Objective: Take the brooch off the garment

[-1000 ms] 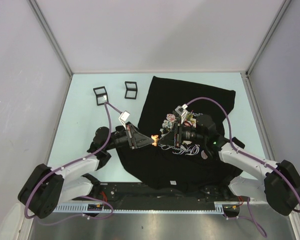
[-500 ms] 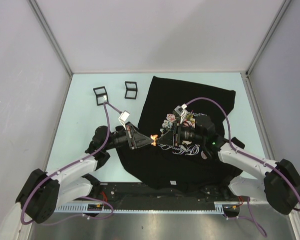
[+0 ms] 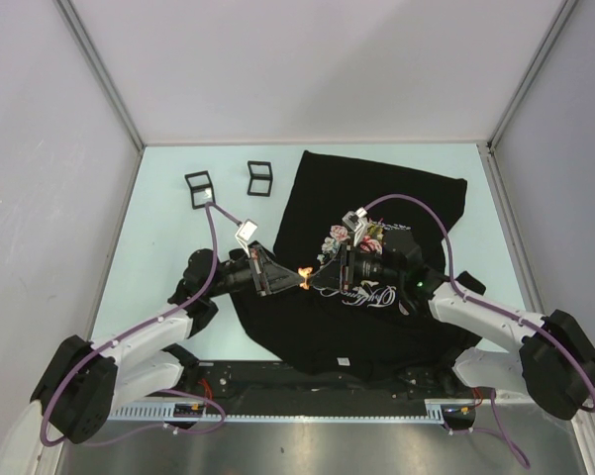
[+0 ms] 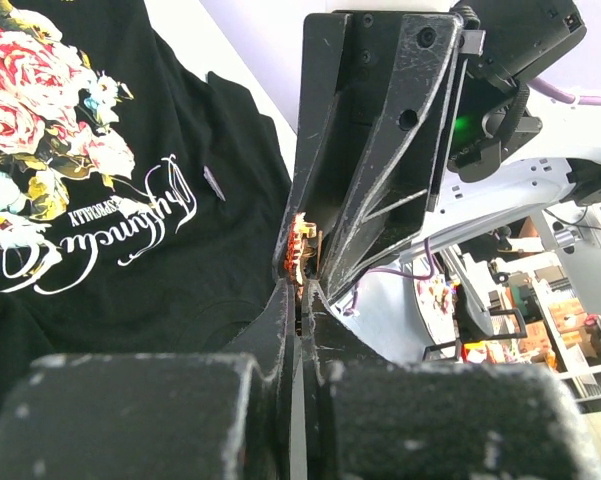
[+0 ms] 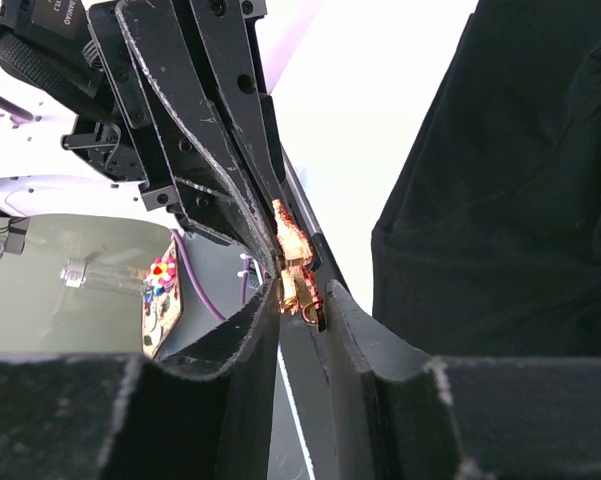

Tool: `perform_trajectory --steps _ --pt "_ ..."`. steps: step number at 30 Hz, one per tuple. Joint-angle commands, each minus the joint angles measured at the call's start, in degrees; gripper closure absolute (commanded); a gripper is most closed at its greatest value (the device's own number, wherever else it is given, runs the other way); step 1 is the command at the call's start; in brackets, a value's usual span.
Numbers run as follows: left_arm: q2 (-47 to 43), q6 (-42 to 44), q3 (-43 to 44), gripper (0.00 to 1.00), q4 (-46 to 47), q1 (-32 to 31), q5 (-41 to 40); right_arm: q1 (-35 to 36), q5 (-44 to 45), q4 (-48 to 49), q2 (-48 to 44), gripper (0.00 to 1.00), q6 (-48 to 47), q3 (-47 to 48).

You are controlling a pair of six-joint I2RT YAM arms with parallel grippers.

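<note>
Barely anything moved in that last second, just the right arm creeping a touch further left toward the other one. The left pincer (image 4: 302, 300) was squeezed together on the gold brooch (image 5: 293, 262), holding it up over the left edge of the garment (image 3: 376, 188). The right pincer (image 5: 302, 292) had its fingers apart on either side of the same brooch, tip to tip with the left one. Couldn't tell whether it was actually pinching or only framing it. No fabric looked pulled up with the pin, and the black rose-print tee lay spread on the bench (image 3: 158, 218). So my guess was the brooch had already come off, and what was left was a handover or setting it down.

As for containers, only the left black frame (image 3: 199, 188) and the right black frame (image 3: 260, 178) stood at the far left of the bench, well apart from the action. Nothing showed inside either, though they were too small to be sure.
</note>
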Motion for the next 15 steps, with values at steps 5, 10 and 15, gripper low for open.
perform_trajectory --steps 5,10,15 --pt "-1.37 1.84 2.33 1.00 2.59 -0.24 0.79 0.23 1.36 3.12 0.56 0.75 0.46 0.78" --pt "-0.14 1.06 2.59 1.00 4.53 -0.33 3.08 -0.12 0.13 3.91 0.74 0.77 0.90 0.78" --pt "-0.84 2.19 3.12 1.00 4.71 -0.33 4.23 -0.83 1.88 1.63 -0.14 0.80 1.51 0.78"
